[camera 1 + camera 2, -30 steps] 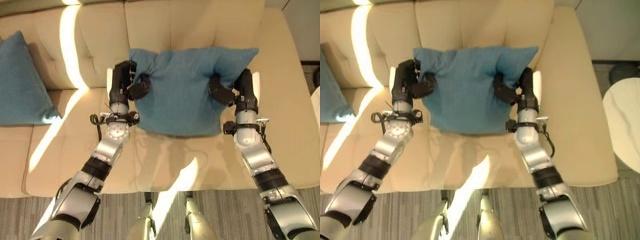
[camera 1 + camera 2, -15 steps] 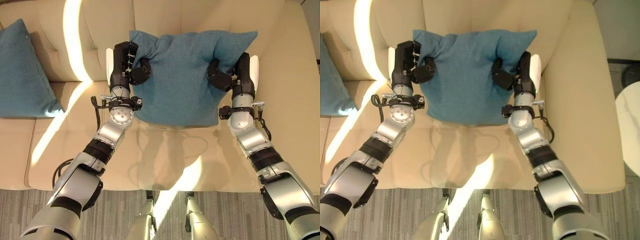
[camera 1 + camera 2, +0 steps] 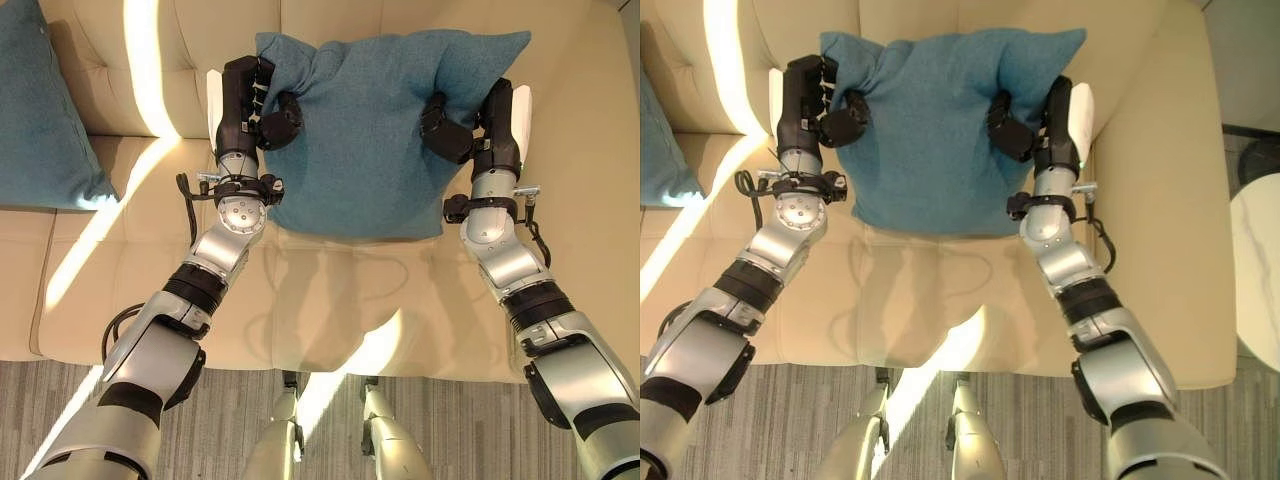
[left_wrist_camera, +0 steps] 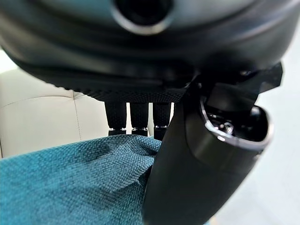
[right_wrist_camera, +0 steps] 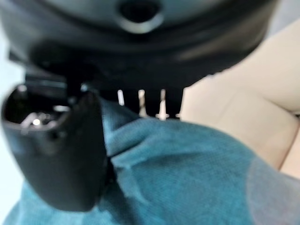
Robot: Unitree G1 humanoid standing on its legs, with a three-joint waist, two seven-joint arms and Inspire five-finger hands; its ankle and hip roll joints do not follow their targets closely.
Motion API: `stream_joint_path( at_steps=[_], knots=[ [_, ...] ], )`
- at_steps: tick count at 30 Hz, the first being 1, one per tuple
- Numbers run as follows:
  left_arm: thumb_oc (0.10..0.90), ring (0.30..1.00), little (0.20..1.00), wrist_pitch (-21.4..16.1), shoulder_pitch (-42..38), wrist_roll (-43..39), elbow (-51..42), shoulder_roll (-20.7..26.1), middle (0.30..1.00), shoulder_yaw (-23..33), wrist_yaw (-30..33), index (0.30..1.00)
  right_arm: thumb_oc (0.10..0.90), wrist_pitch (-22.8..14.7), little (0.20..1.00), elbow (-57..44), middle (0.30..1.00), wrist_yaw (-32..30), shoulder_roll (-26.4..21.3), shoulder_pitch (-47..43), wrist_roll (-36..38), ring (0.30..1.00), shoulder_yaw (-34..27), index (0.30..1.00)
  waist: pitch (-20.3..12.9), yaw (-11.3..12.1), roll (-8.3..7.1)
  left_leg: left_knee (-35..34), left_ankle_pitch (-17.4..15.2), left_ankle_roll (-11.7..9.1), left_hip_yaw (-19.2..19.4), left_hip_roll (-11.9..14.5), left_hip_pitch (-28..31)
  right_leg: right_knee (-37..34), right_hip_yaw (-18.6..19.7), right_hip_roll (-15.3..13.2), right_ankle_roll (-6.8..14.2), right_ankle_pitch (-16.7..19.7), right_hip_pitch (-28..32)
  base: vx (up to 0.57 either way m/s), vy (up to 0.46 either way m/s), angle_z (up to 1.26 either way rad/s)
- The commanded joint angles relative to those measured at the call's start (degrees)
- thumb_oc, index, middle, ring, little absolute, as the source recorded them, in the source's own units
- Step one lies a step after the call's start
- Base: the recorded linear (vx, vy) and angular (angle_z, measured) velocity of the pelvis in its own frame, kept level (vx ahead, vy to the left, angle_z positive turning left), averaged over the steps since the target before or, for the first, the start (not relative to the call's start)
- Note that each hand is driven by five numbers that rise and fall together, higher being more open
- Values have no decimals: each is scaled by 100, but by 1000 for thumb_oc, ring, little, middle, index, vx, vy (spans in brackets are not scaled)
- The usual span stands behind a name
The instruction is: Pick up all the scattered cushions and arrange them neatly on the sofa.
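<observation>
Two teal cushions in view, both over the sofa (image 3: 330, 300). Held cushion (image 3: 370, 130) sits at about 12 o'clock in the head view, up by the backrest, its lower edge hanging over the seat; can't tell if it touches. Left hand (image 3: 245, 100) is clenched on the cushion's 9 o'clock edge, thumb on the front face and fingers wrapped behind; the left wrist view confirms teal fabric pinched between thumb and fingers. Right hand (image 3: 478, 118) is doing the same at the 3 o'clock edge, fabric bunched under its thumb, confirmed in the right wrist view. Second cushion (image 3: 45, 110) is at 10 o'clock, propped against the backrest on the far seat section, well apart from both hands. Progress, my read: one cushion looks placed, and this one is in the placing step, not yet let go. Left to do: set it against the backrest, open both hands, pull back. Floor strip at 6 o'clock shows no cushions; can't judge the rest of the room.
</observation>
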Motion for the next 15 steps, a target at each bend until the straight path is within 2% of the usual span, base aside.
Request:
stream_joint_path(
  at_steps=[1,15],
  knots=[
    [400,300,300,-945,-1444,442,-403,-105,300,-573,-127,300,400,-749,300,-570,300,-127,34,-1376,-126,300,68,300,-559,104,-108,4,-467,-475,243,50,136,43,-8,-144,479,-392,1,0,0,0],
    [400,300,300,-953,-1239,437,-860,-176,300,-463,-156,300,400,-750,300,-875,300,-43,-58,-1127,-197,300,-52,300,-714,74,-101,4,-548,-448,264,53,345,43,-46,-176,467,-458,222,31,-10,1]
  ],
)
